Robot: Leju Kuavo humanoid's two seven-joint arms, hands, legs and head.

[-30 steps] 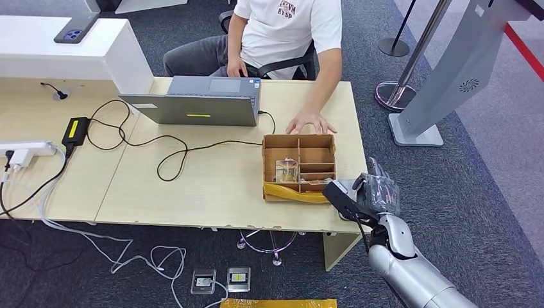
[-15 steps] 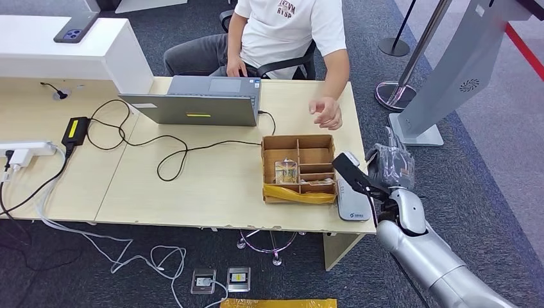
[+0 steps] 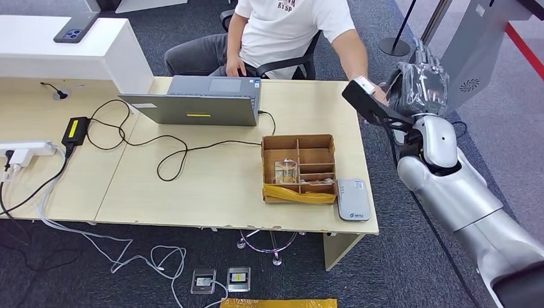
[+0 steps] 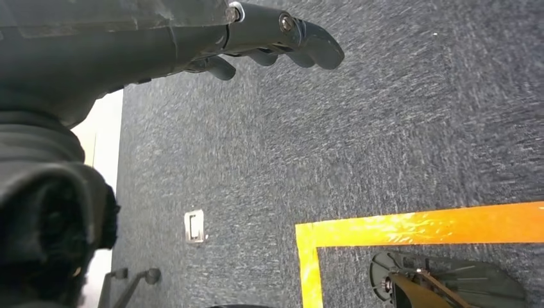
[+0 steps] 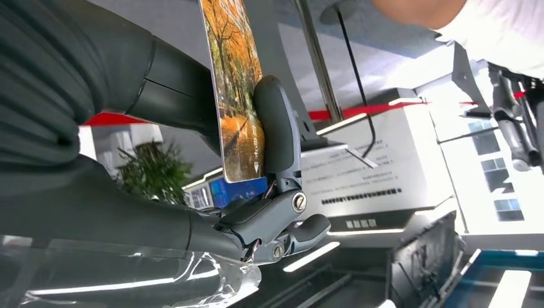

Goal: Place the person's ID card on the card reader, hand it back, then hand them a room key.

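Beyond desk (image 3: 192, 186), right hand (image 5: 192, 160) pinches autumn-printed card (image 5: 236, 83)

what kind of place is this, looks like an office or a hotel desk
Probably a mock reception or check-in desk in an office-like hall. A seated person faces the robot across a table holding a card reader, a laptop and a divided cardboard box; barrier posts stand on grey carpet.

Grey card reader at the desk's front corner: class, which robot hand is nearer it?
Right. The right hand, pinching a card, is raised beyond the grey card reader; the left hand hangs over carpet.
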